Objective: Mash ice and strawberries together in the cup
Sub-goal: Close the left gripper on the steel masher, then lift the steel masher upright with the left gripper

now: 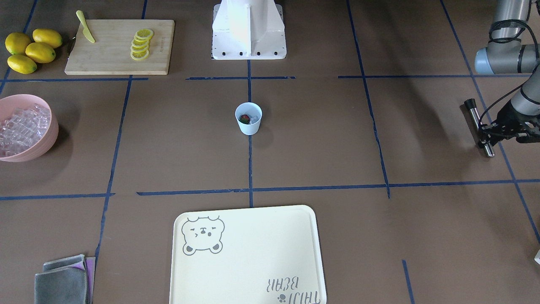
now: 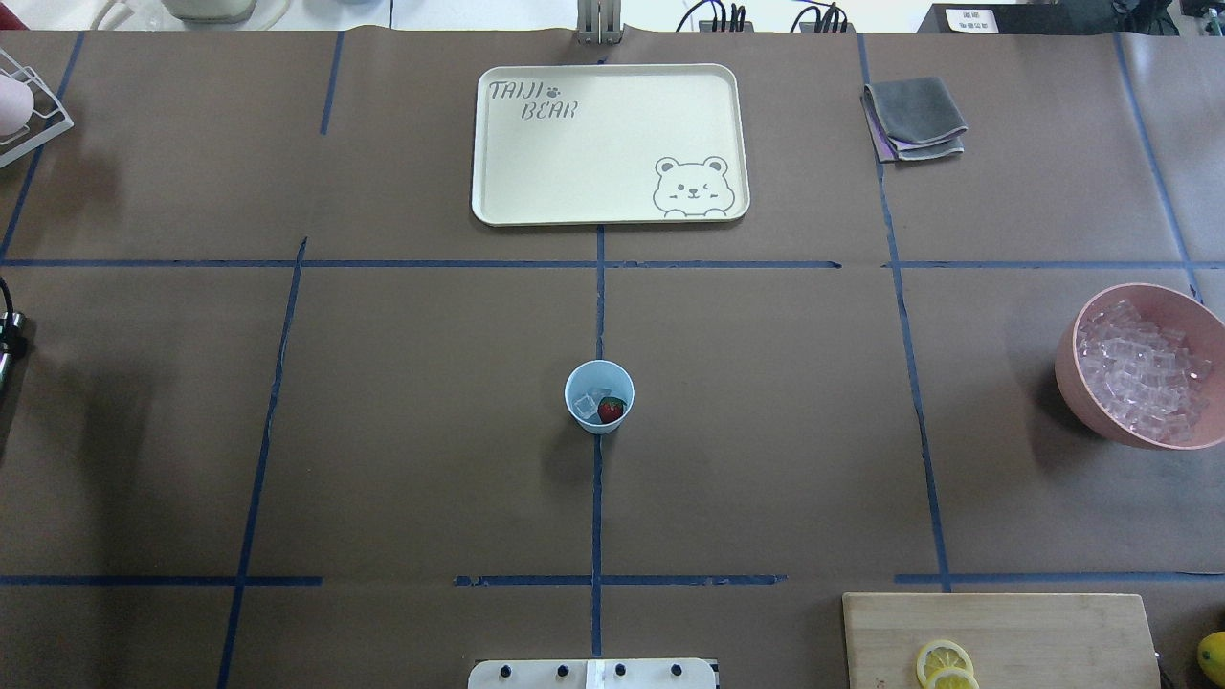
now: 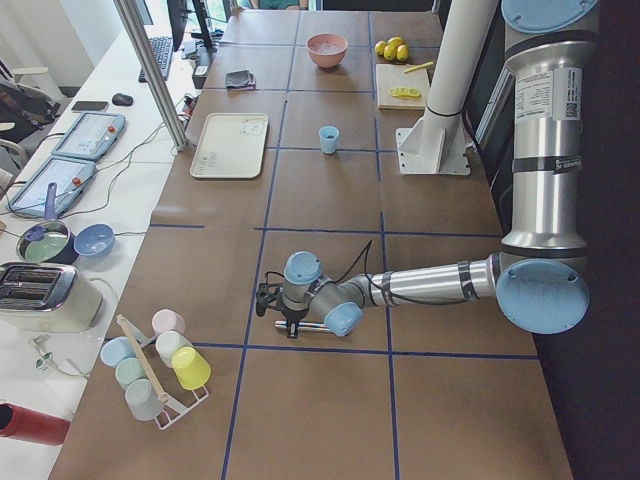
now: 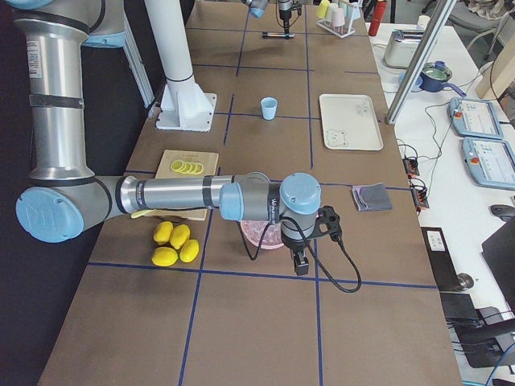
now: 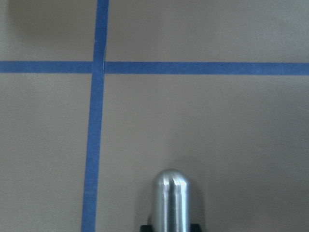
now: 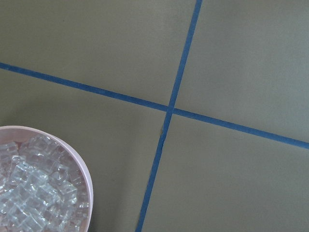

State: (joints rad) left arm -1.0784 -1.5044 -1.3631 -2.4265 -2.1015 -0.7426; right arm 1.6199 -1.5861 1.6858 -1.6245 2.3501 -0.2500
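Light-blue, the cup point(image 2: 598, 397) is standing at the middle of the table point(image 2: 431, 431) with open room all round, ice point(image 2: 586, 404) and a strawberry point(image 2: 611, 411) lying inside. We are seeing the left gripper point(image 1: 485, 133) clamping a steel rod point(image 1: 475, 116) near the table's end. The right gripper point(image 4: 299, 260) is showing only sideways, so we cannot tell its opening.

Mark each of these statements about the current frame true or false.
1. The cup holds a strawberry and ice. True.
2. The left claw is empty. False: it is shut on a metal rod.
3. Lemon slices lie on the tray. False: they lie on the cutting board.
4. The pink bowl is filled with clear cubes. True.
5. The metal rod is pressing into the cup. False: it is held far off to the side, apart from the cup.
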